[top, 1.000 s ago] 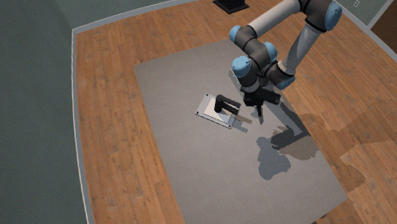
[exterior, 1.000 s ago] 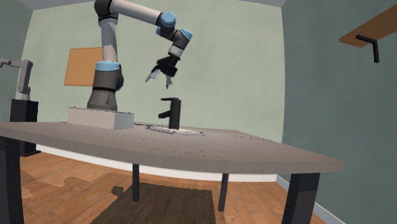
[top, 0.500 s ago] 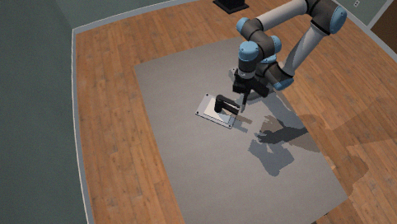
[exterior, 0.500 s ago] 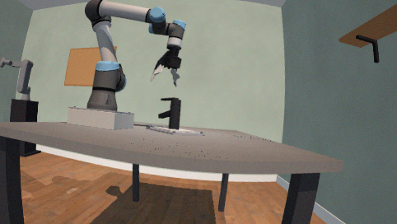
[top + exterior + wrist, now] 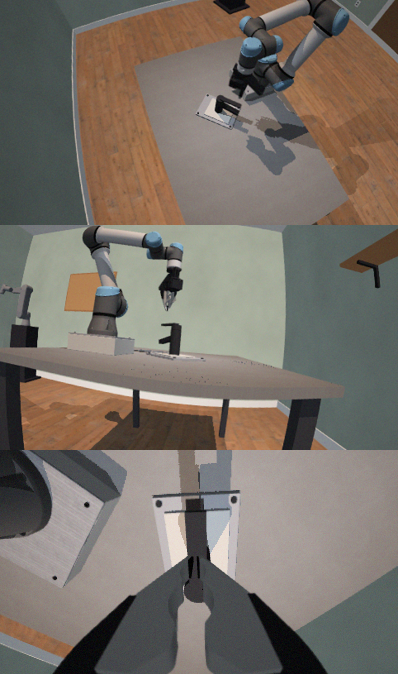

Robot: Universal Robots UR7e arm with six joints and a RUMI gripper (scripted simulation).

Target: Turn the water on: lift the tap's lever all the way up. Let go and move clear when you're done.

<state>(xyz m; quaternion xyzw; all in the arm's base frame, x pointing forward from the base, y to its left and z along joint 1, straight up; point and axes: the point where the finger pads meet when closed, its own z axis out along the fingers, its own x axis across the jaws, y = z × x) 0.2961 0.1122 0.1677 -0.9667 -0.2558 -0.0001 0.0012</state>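
From above, the black tap (image 5: 221,104) stands on a plate (image 5: 205,108) mid-worktop, its lever (image 5: 229,101) level. From the side, the gripper (image 5: 168,306) hangs above the tap, jaws clenched, empty. At the wrist the rigid, hinged lever looks best pushed up from under its free tip.

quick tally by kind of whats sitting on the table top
tap: 1
metal mounting plate under the tap: 1
arm base block: 1
robot arm with gripper, shut and above the tap: 1
total: 4
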